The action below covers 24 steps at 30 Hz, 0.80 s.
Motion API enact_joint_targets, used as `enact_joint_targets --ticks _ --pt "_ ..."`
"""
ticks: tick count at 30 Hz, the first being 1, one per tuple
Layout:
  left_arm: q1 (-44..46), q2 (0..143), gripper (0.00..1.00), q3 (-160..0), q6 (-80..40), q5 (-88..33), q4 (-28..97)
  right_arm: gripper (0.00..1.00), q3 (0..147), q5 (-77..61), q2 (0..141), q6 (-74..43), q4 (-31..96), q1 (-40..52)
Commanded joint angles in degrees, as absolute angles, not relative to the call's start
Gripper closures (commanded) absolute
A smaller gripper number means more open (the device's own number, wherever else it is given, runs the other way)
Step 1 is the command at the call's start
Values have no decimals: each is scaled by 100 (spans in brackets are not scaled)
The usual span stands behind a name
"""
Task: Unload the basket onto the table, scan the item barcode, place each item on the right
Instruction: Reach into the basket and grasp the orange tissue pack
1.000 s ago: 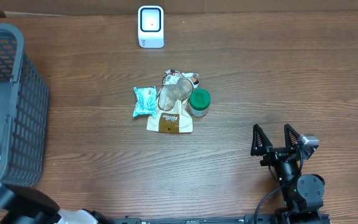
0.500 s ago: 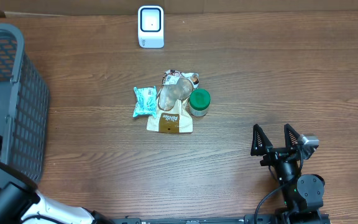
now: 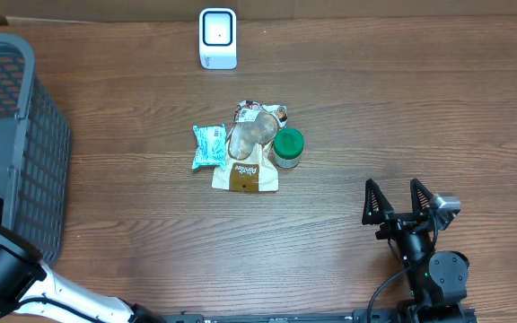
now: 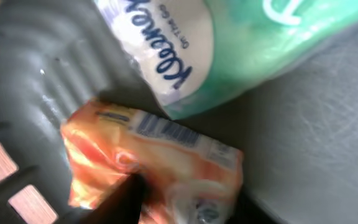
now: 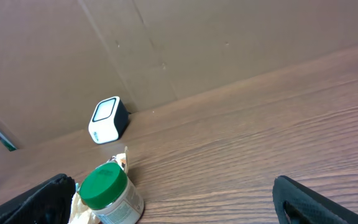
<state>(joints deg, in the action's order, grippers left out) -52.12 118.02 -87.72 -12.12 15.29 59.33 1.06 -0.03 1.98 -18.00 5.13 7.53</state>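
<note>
One Kleenex pack point(image 4: 229, 43) borders a barcoded orange packet point(image 4: 160, 155).

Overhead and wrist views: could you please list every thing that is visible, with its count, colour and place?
table: 1, brown wood, under everything
scanner: 1, white, far edge, middle
pouch: 1, brown and white, centre
printed packet: 1, white with dark print, behind the pouch
jar: 1, green lid, right of the pouch
teal packet: 1, teal, left of the pouch
basket: 1, grey, left edge
tissue pack: 1, white and green, in the basket
orange packet: 1, orange, barcode showing, in the basket next to the tissue pack
left gripper: 1, dark, in the basket, fingers either side of the orange packet
right gripper: 1, black, open, near right, holding nothing
</note>
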Motion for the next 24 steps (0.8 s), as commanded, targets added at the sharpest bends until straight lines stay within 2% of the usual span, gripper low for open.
enact_joint_targets --ticks 1,6,13,20,24 --pt "-5170 12064 96 -8711 -1179 1347 5955 0 47 -32 145 -1774 475 733" --pt "-5164 12020 96 -8862 -1205 1236 6261 0 47 -32 145 -1774 475 733" --pt "-5000 11424 96 -10009 -1415 941 7094 0 47 -32 145 -1772 475 733" --pt "-4584 9920 96 -10903 -1420 -198 7116 0 47 -32 145 -1774 475 733" --pt "-4005 8886 96 -11024 -1411 -985 6945 0 47 -32 145 -1772 475 733"
